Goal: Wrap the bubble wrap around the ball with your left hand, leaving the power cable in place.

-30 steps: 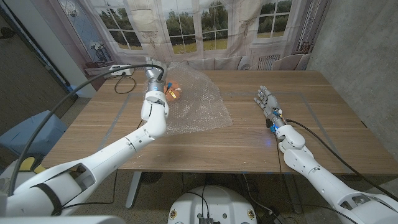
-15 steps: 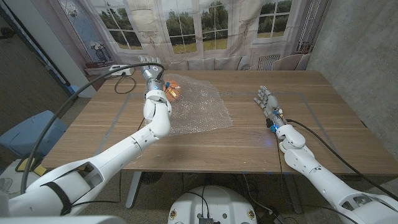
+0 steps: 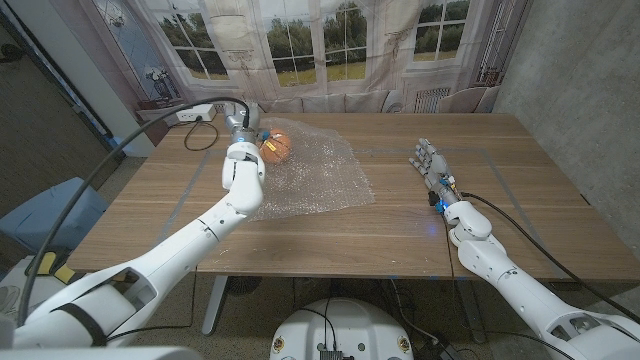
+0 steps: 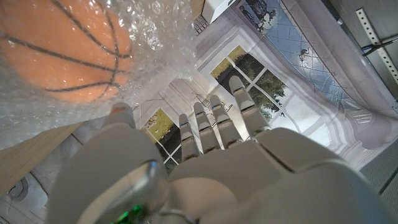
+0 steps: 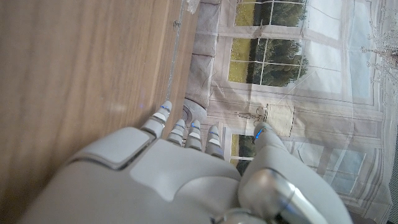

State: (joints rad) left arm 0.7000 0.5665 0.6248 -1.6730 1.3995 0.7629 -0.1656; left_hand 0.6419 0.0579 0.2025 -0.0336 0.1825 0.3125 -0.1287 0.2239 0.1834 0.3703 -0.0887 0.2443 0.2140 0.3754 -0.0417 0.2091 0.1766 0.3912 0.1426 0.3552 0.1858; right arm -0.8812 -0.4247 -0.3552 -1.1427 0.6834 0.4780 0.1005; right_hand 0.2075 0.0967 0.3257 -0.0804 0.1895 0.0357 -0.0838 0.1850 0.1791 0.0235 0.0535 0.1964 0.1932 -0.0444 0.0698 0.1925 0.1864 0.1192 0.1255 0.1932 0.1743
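Since the earlier frames, the left hand had drawn back toward the left edge of the bubble wrap, and the ball, which a second before showed only as an orange glint through the film, lay plainly visible just beside that hand. It was an orange ball with black seams like a basketball's, and it sat on the far left part of the sheet, near the back of the tabletop. In the left wrist view the ball showed behind a raised fold of bubble wrap, with the left hand's fingers extended and apart, reaching past it; the thumb seemed to touch the film, though the blur there made that hard to confirm, and the hand appeared to hold nothing. The rest of the sheet lay spread flat toward the middle of the tabletop. A dark cable ran along the far left corner to a white power strip, well apart from the ball. The right hand stood where it had been, on the right side of the tabletop, its fingers straight, apart and empty.
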